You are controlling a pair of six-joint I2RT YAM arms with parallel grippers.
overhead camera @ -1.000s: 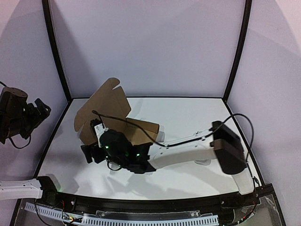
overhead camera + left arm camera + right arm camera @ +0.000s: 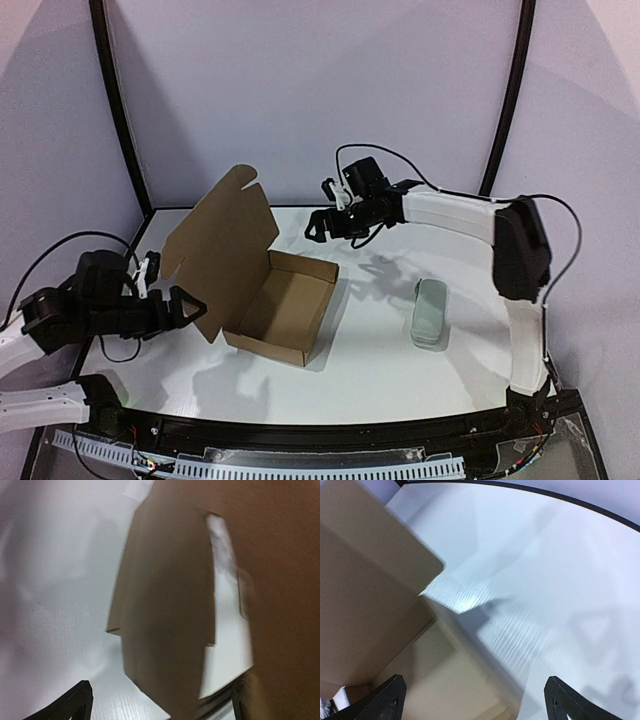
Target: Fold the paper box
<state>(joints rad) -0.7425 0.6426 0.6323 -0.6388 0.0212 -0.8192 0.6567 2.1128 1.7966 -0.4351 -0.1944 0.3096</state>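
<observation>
The table [image 2: 380, 370] is white, with pale purple walls around it and black poles at the back corners. The paper box [image 2: 275, 305] sits on the left half of the table, closer to the middle than to the left edge. Its tray is open at the top. Its big lid [image 2: 222, 235] stands up and leans toward the back left corner.

The left gripper [image 2: 185, 310] is low by the left edge, just beside the lid's side flap [image 2: 165, 605]. Its jaws are spread wide and hold nothing. The right gripper [image 2: 320, 210] hangs in the air near the back edge, behind the box. Its jaws are wide too, with nothing in them. A small grey-green block [image 2: 431, 312] lies on the right half, well apart from the box.
</observation>
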